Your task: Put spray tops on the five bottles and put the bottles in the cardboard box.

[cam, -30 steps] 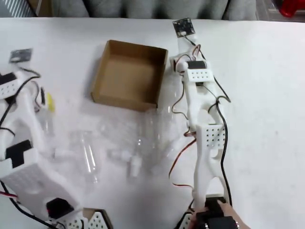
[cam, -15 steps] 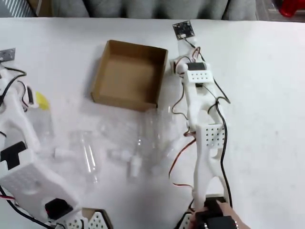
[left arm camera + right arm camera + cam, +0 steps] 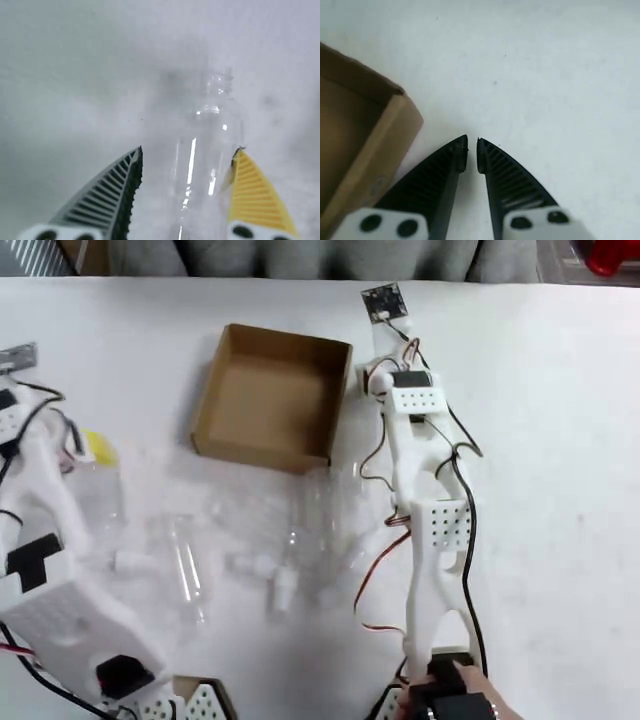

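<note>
A clear, capless bottle stands between the fingers of my left gripper, which is open around it. The yellow finger is against the bottle's side and the grey finger is well apart from it. From above, that gripper is at the table's left edge, with the bottle beside it. The empty cardboard box sits at the back middle. My right gripper is shut just off the box's corner, holding nothing. Several clear bottles and white spray tops lie in front of the box.
One bottle lies flat near a loose spray top. The right arm stretches along the table right of the pile. A person's hand rests on that arm's base at the front edge. Bare table lies to the right.
My left arm swung out to the left and came a little way back to the right, with the bottle still by the yellow finger. The right arm has not moved.
</note>
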You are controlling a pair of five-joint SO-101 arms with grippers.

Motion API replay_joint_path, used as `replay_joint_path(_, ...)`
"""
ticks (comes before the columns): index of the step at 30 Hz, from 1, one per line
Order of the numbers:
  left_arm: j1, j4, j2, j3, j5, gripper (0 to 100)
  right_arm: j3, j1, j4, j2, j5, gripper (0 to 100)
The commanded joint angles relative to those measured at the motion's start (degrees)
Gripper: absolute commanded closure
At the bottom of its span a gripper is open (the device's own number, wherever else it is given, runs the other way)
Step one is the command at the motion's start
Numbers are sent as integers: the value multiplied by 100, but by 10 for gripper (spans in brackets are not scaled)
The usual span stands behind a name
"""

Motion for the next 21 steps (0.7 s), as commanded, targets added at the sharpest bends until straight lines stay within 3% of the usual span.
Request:
replay_joint_path(1, 268, -413, -171, 132, 202, 736, -299, -48, -13, -163, 70, 984)
replay_joint_path(13, 444, -809, -136, 501, 703, 736, -299, -48, -13, -171, 70, 984)
replay_joint_path(21, 558, -1187, -145, 677, 255, 736, -299, -48, -13, -171, 70, 984)
